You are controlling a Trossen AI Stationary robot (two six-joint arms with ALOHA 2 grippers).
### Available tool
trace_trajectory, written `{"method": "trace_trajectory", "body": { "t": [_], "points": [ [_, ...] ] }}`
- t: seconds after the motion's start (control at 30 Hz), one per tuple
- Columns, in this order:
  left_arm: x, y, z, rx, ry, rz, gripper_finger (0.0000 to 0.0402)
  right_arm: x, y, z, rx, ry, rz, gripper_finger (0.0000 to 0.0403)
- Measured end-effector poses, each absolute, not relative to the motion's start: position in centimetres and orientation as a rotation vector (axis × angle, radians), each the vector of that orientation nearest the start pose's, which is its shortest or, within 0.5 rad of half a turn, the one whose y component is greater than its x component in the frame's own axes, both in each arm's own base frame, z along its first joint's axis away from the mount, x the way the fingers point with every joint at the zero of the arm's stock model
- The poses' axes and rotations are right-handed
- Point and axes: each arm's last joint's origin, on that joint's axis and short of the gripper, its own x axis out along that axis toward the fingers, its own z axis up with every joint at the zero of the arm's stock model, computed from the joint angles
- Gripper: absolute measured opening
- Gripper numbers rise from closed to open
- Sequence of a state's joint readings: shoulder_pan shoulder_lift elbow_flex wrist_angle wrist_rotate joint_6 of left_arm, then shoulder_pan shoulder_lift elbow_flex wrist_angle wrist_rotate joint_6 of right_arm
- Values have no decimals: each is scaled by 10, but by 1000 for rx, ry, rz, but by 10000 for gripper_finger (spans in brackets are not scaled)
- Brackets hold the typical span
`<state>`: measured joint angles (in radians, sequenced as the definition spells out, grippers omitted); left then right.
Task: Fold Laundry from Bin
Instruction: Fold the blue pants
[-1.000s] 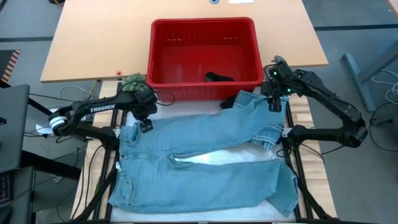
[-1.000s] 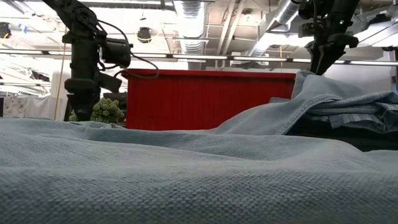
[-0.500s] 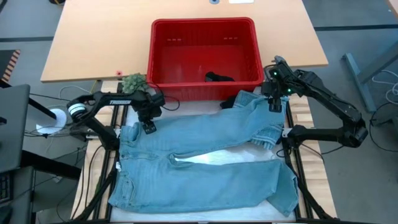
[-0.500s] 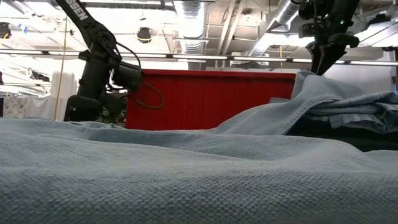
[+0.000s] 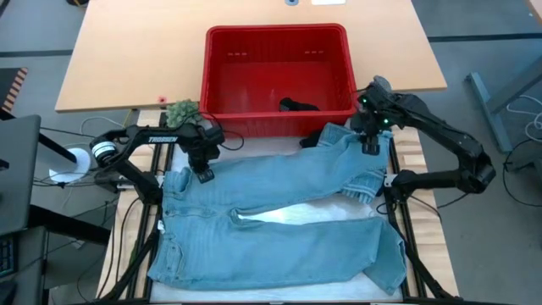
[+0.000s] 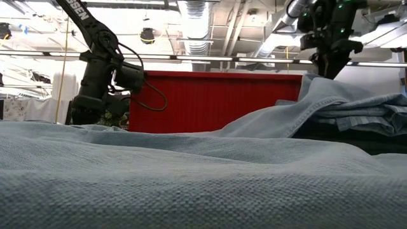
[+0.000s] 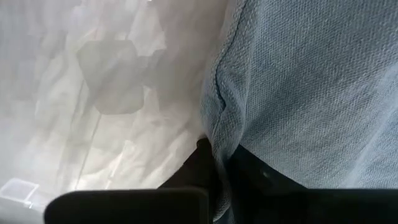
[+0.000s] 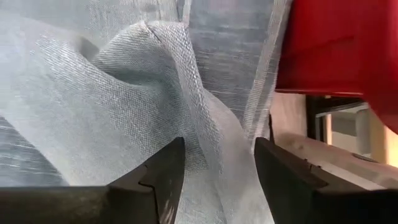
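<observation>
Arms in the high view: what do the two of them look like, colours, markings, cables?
Both arms are black, built from slim jointed links. The left arm carries white TROSSEN lettering on its forearm and a white collar near its base; black cables loop beside its gripper. The right arm shows small green lights at its wrist. The right gripper's fingers are dark, angular, stepped blocks.

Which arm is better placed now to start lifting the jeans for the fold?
Probably the left. The left gripper is shut on the jeans at the waistband edge. The right gripper hangs open over the bunched leg end beside the bin, holding nothing yet.
</observation>
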<state>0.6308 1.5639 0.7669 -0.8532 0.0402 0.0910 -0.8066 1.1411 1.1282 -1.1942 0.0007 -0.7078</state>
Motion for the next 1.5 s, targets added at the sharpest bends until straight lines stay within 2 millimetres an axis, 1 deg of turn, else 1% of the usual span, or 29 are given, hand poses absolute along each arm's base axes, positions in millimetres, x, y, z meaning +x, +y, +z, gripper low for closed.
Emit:
{"method": "trace_trajectory", "body": {
  "t": [0.07, 0.1, 0.17, 0.23, 0.27, 0.3, 0.4, 0.47, 0.63, 0.8, 0.9, 1.03, 1.13, 1.27, 1.37, 1.5],
  "points": [
    [182, 132, 138, -480, 1589, 377, 14, 134, -140, 307, -126, 1327, -275, 199],
    [182, 132, 138, -480, 1590, 379, 13, 135, -140, 307, -137, 1341, -284, 182],
    [182, 132, 138, -482, 1593, 387, 7, 136, -139, 307, -164, 1362, -297, 129],
    [182, 132, 139, -488, 1599, 420, 4, 136, -138, 307, -187, 1375, -296, 52],
    [182, 132, 140, -490, 1606, 433, 3, 136, -137, 307, -196, 1382, -284, 29],
    [182, 133, 141, -495, 1610, 446, 3, 136, -136, 308, -194, 1386, -282, 22],
    [184, 134, 147, -517, 1609, 491, 2, 135, -135, 315, -186, 1381, -293, 22],
    [186, 135, 154, -519, 1588, 517, 1, 134, -134, 322, -184, 1383, -296, 22],
    [189, 134, 176, -524, 1525, 554, 1, 131, -132, 347, -207, 1353, -342, 22],
    [190, 130, 205, -540, 1445, 600, 0, 128, -130, 370, -220, 1296, -386, 21],
    [187, 124, 223, -554, 1402, 644, 0, 126, -127, 378, -184, 1281, -418, 21],
    [180, 113, 251, -566, 1353, 706, 0, 120, -120, 378, -81, 1331, -425, 21],
    [174, 103, 274, -571, 1284, 754, 0, 117, -110, 378, -29, 1361, -417, 21],
    [167, 89, 302, -572, 1185, 780, 0, 112, -89, 384, -44, 1320, -397, 21],
    [162, 80, 317, -569, 1138, 786, 0, 107, -73, 389, -3, 1265, -417, 21],
    [155, 68, 332, -528, 1125, 780, 0, 101, -49, 395, 82, 1153, -403, 21]
  ]
}}
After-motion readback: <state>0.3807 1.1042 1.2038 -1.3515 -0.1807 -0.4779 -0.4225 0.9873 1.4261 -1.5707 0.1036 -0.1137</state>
